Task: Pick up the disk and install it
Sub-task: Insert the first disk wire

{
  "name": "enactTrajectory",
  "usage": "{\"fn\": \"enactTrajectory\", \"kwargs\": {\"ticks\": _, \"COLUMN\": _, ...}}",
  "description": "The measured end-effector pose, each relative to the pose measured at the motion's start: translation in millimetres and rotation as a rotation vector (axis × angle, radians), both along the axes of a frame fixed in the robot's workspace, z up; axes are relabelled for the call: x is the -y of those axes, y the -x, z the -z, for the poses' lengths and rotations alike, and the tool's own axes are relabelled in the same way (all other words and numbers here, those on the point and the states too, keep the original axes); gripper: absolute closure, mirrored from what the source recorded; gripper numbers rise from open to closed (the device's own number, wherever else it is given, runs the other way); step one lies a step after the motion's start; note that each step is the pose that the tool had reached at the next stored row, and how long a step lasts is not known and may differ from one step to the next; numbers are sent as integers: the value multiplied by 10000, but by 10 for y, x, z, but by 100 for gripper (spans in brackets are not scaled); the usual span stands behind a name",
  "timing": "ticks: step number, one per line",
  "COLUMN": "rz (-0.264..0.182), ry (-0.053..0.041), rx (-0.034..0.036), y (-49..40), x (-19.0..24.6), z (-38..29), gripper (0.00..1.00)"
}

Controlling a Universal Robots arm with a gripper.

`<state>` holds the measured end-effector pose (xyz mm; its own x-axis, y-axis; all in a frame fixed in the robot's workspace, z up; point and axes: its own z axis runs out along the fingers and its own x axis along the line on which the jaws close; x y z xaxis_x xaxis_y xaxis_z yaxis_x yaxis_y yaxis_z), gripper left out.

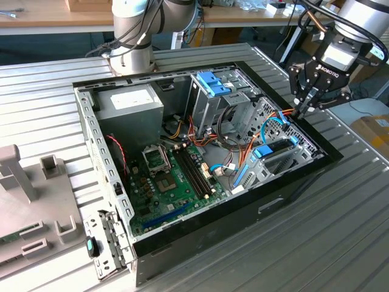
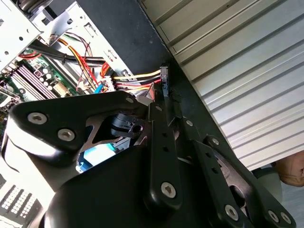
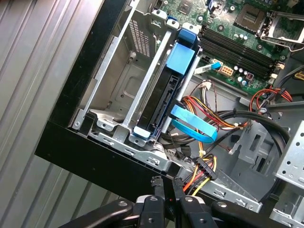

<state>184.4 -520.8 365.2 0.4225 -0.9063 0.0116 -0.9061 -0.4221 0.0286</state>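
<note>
A: Pose of the arm [image 1: 358, 21]?

B: Leans in from the exterior view's top right corner, beyond the far edge of the table [image 1: 340, 201]. Aims the claw [image 1: 301, 111] steeply down at the rim of the open case [image 1: 200, 228], on the exterior view's right. Stays right at that rim, touching a cable plug.

A: And the claw itself?

B: Pressed close together. In the first wrist view, just a thin slit between the fingertips [image 3: 177, 186]. Pinching a black cable plug, as far as can be made out.

A: Where to find the disk [image 3: 165, 102]?

B: Inside the case, standing on edge in the drive bay [image 3: 118, 90] along the edge below the claw. Wrapped by its light-blue carrier rail. Well apart from the fingertips, with a bundle of cables [image 3: 209, 107] between.

A: Anything hidden or hard to read?

B: Plenty. In the second wrist view, much tucked behind the claw's own black links. Can't name the light-blue patch glimpsed through a gap in them. Can't judge the disk's seating in the bay either.

A: Counts?

B: One arm, one claw, one disk, one case. One flat blue cable [image 3: 194, 127] just beside the disk. One grey power supply [image 1: 130, 102] in the case's far corner, on the exterior view's left. One tall drive cage [image 1: 213, 103] topped by a blue latch. Four dark memory slots [image 3: 237, 45] on the board, by rough count.
</note>
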Motion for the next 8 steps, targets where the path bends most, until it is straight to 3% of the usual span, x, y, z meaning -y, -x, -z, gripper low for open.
{"fn": "enactTrajectory", "kwargs": {"ticks": 6, "rz": 0, "ry": 1, "rx": 0, "y": 0, "x": 2, "z": 0, "gripper": 82}}
{"fn": "enactTrajectory", "kwargs": {"ticks": 8, "rz": 0, "ry": 1, "rx": 40, "y": 3, "x": 2, "z": -74, "gripper": 82}}
